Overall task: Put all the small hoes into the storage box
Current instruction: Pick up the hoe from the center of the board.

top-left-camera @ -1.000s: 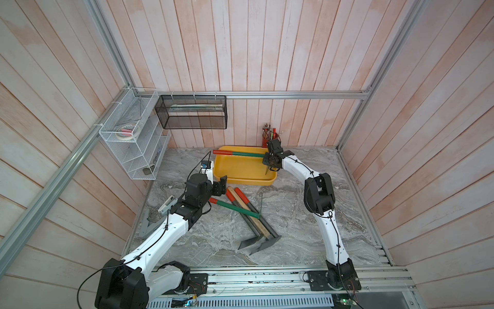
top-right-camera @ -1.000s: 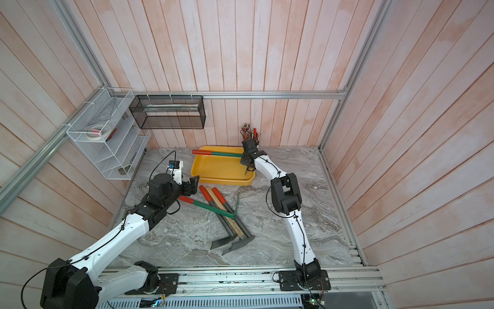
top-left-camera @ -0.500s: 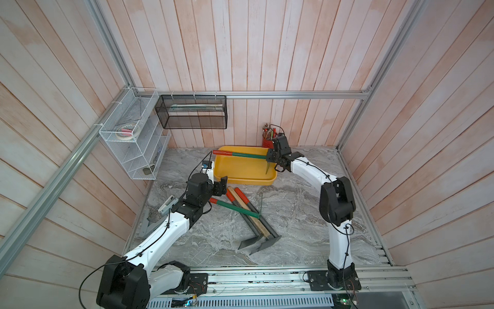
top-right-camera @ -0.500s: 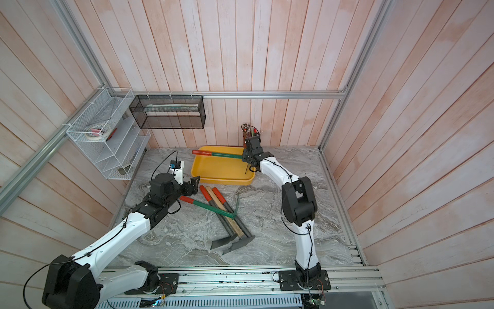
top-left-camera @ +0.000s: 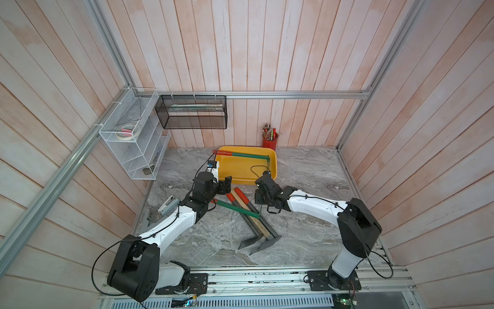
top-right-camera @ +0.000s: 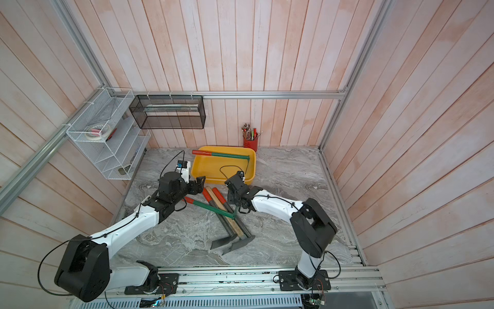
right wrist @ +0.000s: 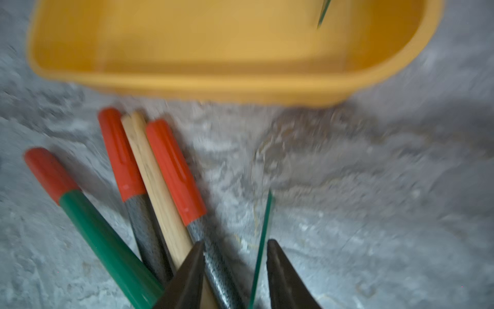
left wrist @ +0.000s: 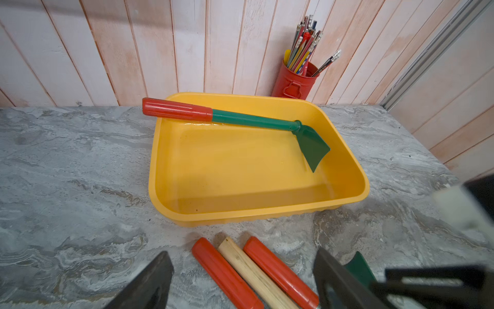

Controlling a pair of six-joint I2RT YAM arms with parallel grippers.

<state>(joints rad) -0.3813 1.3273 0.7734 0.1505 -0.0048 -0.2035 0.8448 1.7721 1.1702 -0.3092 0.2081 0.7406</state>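
Storage box (left wrist: pixel 256 216): yellow plastic, smooth, glossy, faint ribbing under the rim.
Small hoe (left wrist: pixel 254 121): shaft and blade green-painted, semi-gloss, looks like metal; grip red, ribbed, matt plastic or rubber.
Tabletop (left wrist: pixel 66 174): grey marble pattern, low sheen.
Wood handle (left wrist: pixel 254 273): bare light wood, grain visible, unvarnished.
Red grips (left wrist: pixel 224 273): matt, moulded, on grey shafts (right wrist: pixel 143 230) with a speckled, hammered-paint metal look.
Pencil cup (left wrist: pixel 292 83): red painted metal, glossy.
Wall planks (top-left-camera: pixel 240 53): whitewashed wood, matt.
Basket (top-left-camera: pixel 191 112): black metal mesh.
Rack (top-left-camera: pixel 128 149): white coated wire.
Frame rail (top-left-camera: pixel 294 94): bare aluminium, satin.
Left tool (left wrist: pixel 242 256): fingers (left wrist: pixel 149 283) matt black.
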